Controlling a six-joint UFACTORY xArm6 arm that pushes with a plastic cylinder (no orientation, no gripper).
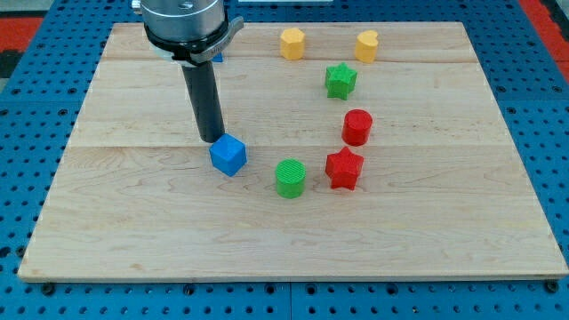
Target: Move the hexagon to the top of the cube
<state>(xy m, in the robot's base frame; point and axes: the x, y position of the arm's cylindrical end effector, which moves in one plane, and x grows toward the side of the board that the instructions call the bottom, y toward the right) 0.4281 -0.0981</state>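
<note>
In the camera view, I take the blue cube (228, 155) as my landmark on the bench (133, 222). My tip (212, 139) sits just beside it, at its upper-left corner, touching or nearly so; I cannot tell which. The end effector is only a plain rod, with nothing that opens, closes or holds.

The yellow hexagon (292, 43) stands well apart from the cube, up and to the right near the bench's far edge, with a second yellow block (366, 45), shape unclear, further right. Also right of the cube: a green star (340, 81) above, a red cylinder (356, 127) roughly level, a green cylinder (290, 178) just below-right, and a red star (344, 169) beyond that.

As I judge it, the hexagon has not yet been brought over. The risk is the tip itself: this close, any sideways move could shove the cube and shift my target. Pushing the hexagon off-centre could spin it aside, or overshoot into the cube.
</note>
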